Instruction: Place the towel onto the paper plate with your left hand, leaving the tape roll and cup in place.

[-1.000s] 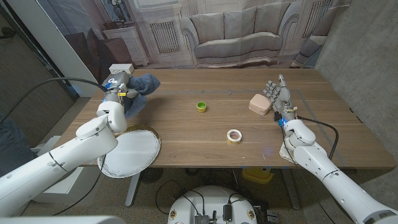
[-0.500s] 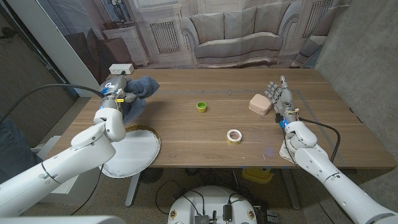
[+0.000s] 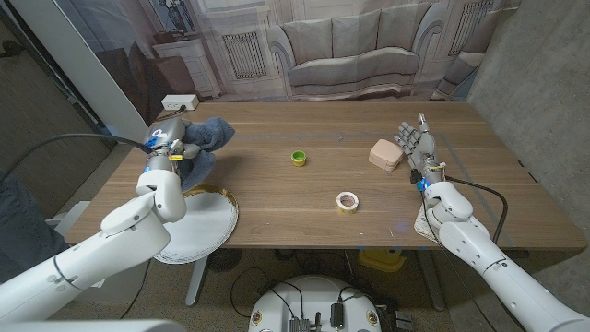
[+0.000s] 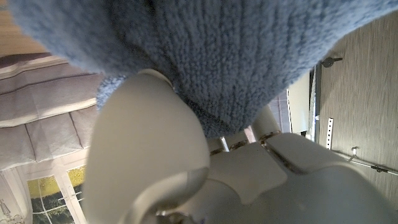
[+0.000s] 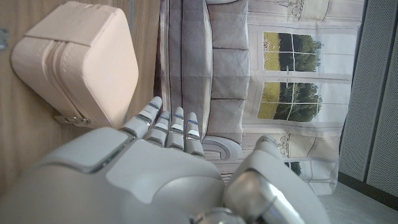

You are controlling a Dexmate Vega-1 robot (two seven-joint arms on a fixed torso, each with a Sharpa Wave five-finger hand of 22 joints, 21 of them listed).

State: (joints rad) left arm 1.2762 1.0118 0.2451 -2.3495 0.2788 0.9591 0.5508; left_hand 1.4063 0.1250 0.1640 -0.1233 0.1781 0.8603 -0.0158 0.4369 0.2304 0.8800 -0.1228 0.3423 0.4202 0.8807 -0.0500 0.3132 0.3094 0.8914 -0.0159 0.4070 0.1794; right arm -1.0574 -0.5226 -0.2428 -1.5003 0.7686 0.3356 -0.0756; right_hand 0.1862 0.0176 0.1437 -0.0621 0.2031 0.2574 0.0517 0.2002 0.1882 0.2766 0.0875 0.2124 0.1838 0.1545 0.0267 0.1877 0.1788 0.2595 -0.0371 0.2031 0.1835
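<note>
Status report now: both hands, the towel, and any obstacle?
Left hand holds blue fluffy towel, beyond white paper plate. Right hand open beside pink case. Nothing blocks plate.

The left hand (image 3: 171, 140) holds the blue towel (image 3: 205, 140) above the table (image 3: 277, 203), just beyond the paper plate (image 3: 195, 224). The small green cup (image 3: 299, 158) and tape roll (image 3: 348, 201) sit mid-table. The right hand (image 3: 415, 148), fingers apart, stands beside a pink case (image 3: 385, 154).

Towel (image 3: 205, 143) up in the left hand (image 3: 170, 140), just behind the paper plate (image 3: 195, 224) at the table's (image 3: 277, 198) front-left edge. Cup (image 3: 299, 158) mid-table, tape roll (image 3: 348, 201) in front and right of it. Zippered case (image 3: 385, 154) far right, just beside the right hand (image 3: 415, 146).
</note>
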